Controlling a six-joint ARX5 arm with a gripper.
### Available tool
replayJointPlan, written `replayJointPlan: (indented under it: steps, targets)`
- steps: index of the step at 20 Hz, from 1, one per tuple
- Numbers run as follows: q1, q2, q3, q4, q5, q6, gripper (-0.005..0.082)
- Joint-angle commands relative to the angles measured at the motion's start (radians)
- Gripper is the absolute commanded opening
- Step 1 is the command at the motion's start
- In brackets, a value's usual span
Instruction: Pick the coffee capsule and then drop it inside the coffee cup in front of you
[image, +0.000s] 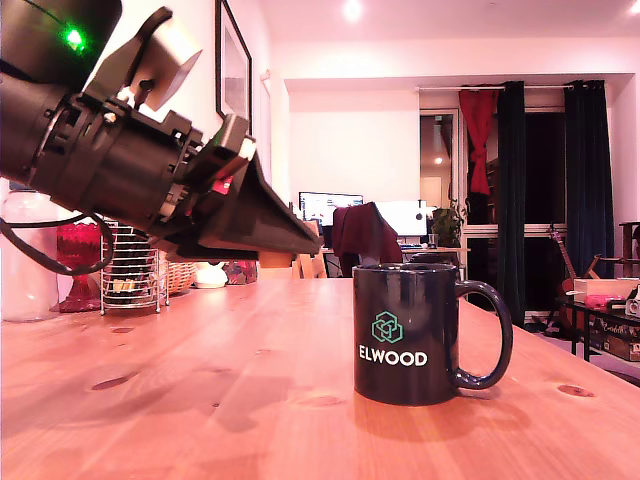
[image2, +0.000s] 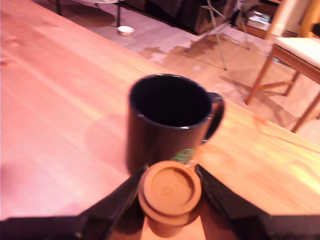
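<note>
My gripper (image2: 170, 195) is pinching the coffee capsule (image2: 170, 190), one finger on each side of its tan body, rim face toward the wrist camera. Grasp looks centred, capsule not visibly tilted. In the exterior view the capsule itself is hidden behind my gripper (image: 300, 240), which hangs in the air above the table (image: 200, 400), to the exterior view's left of the cup and near rim height or slightly above.

Just beyond the capsule sits the coffee cup (image2: 167, 122), upright, dark glossy, mouth open and nothing visible inside. Handle points to the exterior view's right. The cup (image: 405, 330) stands on the wooden table toward the near edge in the exterior view, lettering facing that camera. Capsule and cup are apart, not touching; capsule is not yet over the mouth.

Step in hand, as I judge it: pick done, carry to cup under way, drop not yet done. Next move calls for bringing the capsule forward until it is over the cup's mouth, staying above the rim so my fingers don't clip it, then spreading the fingers to let it fall. Risk: releasing short, so it hits the near rim and bounces onto the table.

Far side: a wire rack (image: 133, 268) and red glass (image: 78, 262) at the table's far left in the exterior view, room behind.
</note>
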Motion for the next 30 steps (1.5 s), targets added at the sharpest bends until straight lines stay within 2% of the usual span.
replayJointPlan:
  steps: [1, 14, 19, 22, 25, 30]
  targets:
    - [-0.003, -0.015, -0.020, 0.005, -0.003, 0.004, 0.0177]
    - [-0.002, -0.015, -0.018, 0.000, -0.006, 0.004, 0.0178]
    - [-0.011, -0.015, 0.045, -0.108, -0.006, 0.016, 0.0177]
    - [-0.036, -0.015, 0.121, -0.223, -0.035, 0.049, 0.0177]
    - [-0.061, -0.015, 0.183, -0.309, -0.113, 0.082, 0.0177]
    - [-0.073, -0.013, 0.277, -0.407, -0.137, 0.084, 0.0177]
